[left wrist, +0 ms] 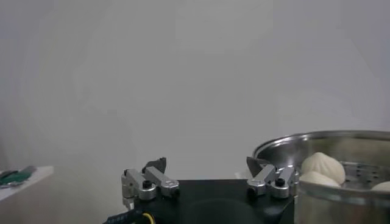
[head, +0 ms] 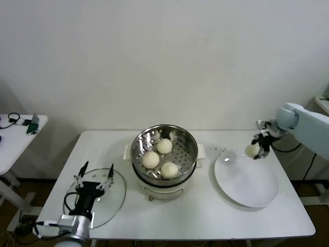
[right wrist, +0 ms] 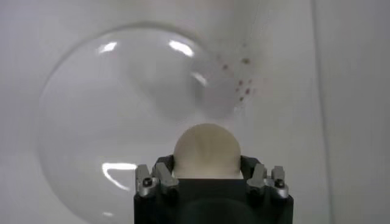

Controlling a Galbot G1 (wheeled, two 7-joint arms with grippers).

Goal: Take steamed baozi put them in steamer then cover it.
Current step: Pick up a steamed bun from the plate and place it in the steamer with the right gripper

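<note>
Buns in pot: three buns lie on the holed floor of the steamer, which stands in the middle of the table.
Fourth bun: the last bun is gripped between the fingers of the right gripper, raised over the far edge of the white plate; the right wrist view shows the bun pinched in the claw with the bare plate below it.
Plate: no bun rests on it now.
Left gripper: the left gripper hovers over the glass lid, near its handle, with the fingers spread apart and holding nothing; the left wrist view also shows the two fingertips wide apart.
Lid: it lies flat on the table, just beside the steamer on the robot's left, not yet on the pot.
Done, as I judge: three of four buns are placed.
Left to do: carry the fourth bun to the steamer, release it in the free spot, then lift the lid and cover the pot.
</note>
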